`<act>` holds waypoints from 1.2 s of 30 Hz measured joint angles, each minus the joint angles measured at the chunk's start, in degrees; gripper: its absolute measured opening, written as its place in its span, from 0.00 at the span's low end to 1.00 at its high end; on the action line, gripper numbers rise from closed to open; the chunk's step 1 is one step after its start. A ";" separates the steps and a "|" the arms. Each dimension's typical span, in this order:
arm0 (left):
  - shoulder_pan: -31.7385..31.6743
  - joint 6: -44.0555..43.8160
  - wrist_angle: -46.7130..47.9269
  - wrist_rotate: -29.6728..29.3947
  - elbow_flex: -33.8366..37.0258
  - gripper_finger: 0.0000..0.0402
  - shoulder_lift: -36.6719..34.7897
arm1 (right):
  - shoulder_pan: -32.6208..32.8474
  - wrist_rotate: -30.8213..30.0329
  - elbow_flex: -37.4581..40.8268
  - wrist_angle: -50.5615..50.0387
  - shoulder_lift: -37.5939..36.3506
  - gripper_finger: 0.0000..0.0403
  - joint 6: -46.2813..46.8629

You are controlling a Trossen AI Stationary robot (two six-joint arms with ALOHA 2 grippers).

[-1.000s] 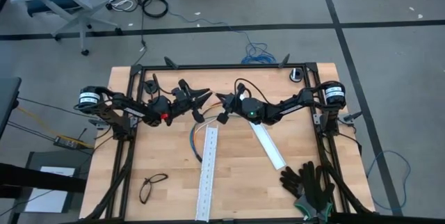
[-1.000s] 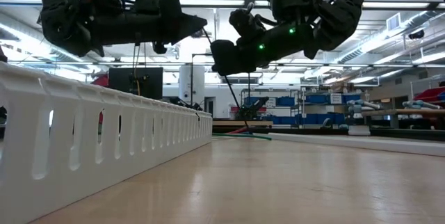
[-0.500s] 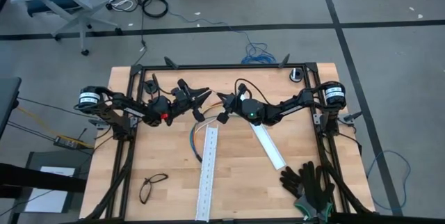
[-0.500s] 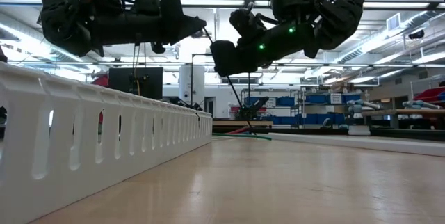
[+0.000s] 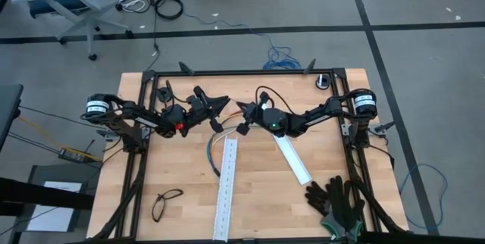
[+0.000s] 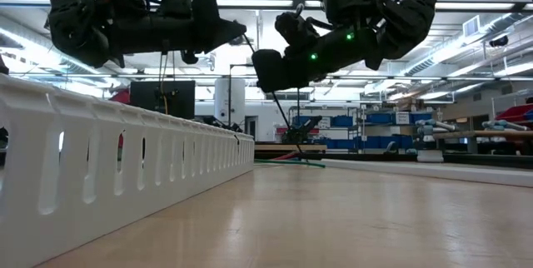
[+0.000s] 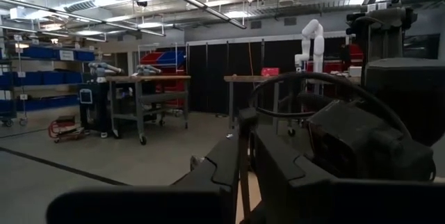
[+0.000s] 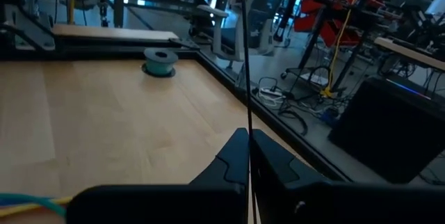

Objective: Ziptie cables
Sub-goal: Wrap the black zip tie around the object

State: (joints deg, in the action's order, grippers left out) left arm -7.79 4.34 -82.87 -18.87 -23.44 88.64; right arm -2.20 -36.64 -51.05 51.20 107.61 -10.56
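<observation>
Cables lie on the counter as a loose curved bundle, touching the upper end of the long white perforated rail on its 9 o'clock side, just below where the two arms meet. No tie is visible around them.

Both arms are raised above the counter's upper middle. The left pincer points toward 3 o'clock; its fingers appear drawn nearly together around a thin dark strand. The right pincer faces it from 3 o'clock, fingers closed on a thin dark strand, probably the ziptie, which runs straight out between them in its wrist view. In the low view that strand hangs from the right pincer toward the counter.

Judgement: the step in hand is preparing the tie between the pincers, likely threading or handing over. Next, the tie must be brought down toward 6 o'clock and looped around the bundle.
</observation>
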 joint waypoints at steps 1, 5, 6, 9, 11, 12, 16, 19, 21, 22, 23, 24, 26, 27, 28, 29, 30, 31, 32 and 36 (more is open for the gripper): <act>0.00 -0.02 -0.01 0.00 0.00 0.05 0.00 | 0.00 -0.01 -0.02 0.18 0.00 0.00 -0.07; 0.00 -0.62 -0.02 0.00 -0.02 0.05 0.00 | 0.29 -2.56 -0.02 0.52 0.00 0.00 -1.29; 0.02 -1.07 0.00 -0.02 -0.02 0.05 0.00 | 0.36 -3.00 -0.02 0.53 0.00 0.00 -1.86; 0.00 -1.55 -0.07 -0.32 -0.02 0.05 0.00 | 0.74 -3.63 -0.02 0.57 0.00 0.00 -2.85; 0.00 -1.57 -0.34 -0.76 -0.02 0.05 0.00 | 0.90 -4.68 -0.02 0.52 0.00 0.00 -3.07; 0.00 -1.57 -0.62 -0.79 -0.02 0.05 0.00 | 0.95 -5.03 -0.02 0.53 0.00 0.00 -3.14; -0.01 -1.57 -1.53 -0.79 -0.02 0.05 0.00 | 1.01 -5.50 -0.02 0.46 0.00 0.00 -3.51; -0.02 -1.60 -1.49 -0.78 -0.02 0.05 0.00 | 1.01 -5.57 -0.02 0.44 0.00 0.00 -3.51; -0.02 -1.62 -1.49 -0.76 -0.02 0.05 0.00 | 1.01 -5.56 -0.02 0.44 0.01 0.00 -3.51; -0.02 -1.64 -1.46 -0.76 -0.02 0.05 0.00 | 1.02 -5.38 -0.02 0.44 0.00 0.00 -3.51; -0.02 -1.64 -1.45 -0.74 -0.02 0.05 0.00 | 1.01 -5.07 -0.02 0.41 0.00 0.00 -3.51; -0.02 -1.64 -1.44 -0.74 -0.02 0.05 0.00 | 1.01 -4.68 -0.02 0.41 0.00 0.00 -3.49; -0.02 -1.66 -1.44 -0.74 -0.02 0.05 0.00 | 1.01 -3.77 -0.02 0.40 0.00 0.00 -3.44; -0.02 -1.66 -1.42 -0.74 -0.02 0.05 0.00 | 1.01 -3.66 -0.02 0.39 0.00 0.00 -3.44; -0.02 -1.66 -1.41 -0.74 -0.02 0.05 0.00 | 1.01 -3.65 -0.02 0.39 0.00 0.00 -3.44; -0.02 -1.66 -1.40 -0.72 -0.02 0.05 0.00 | 1.01 -3.64 -0.02 0.39 0.00 0.00 -3.44; -0.02 -1.66 -1.41 -0.72 -0.02 0.05 0.00 | 1.01 -3.50 -0.02 0.37 0.00 0.00 -3.43; -0.02 -1.67 -1.40 -0.72 -0.02 0.05 0.00 | 1.01 -2.90 -0.02 0.37 0.00 0.00 -3.42; -0.02 -1.67 -1.39 -0.72 -0.02 0.04 0.00 | 1.01 -2.28 -0.02 0.37 0.00 0.00 -3.42; -0.02 -1.66 -1.22 -0.65 -0.02 0.01 0.00 | 1.01 -1.64 -0.02 0.16 0.00 0.00 -3.42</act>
State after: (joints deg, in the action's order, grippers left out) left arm -7.81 2.68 -84.09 -19.53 -23.46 88.64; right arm -1.19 -38.29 -51.07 51.36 107.61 -13.98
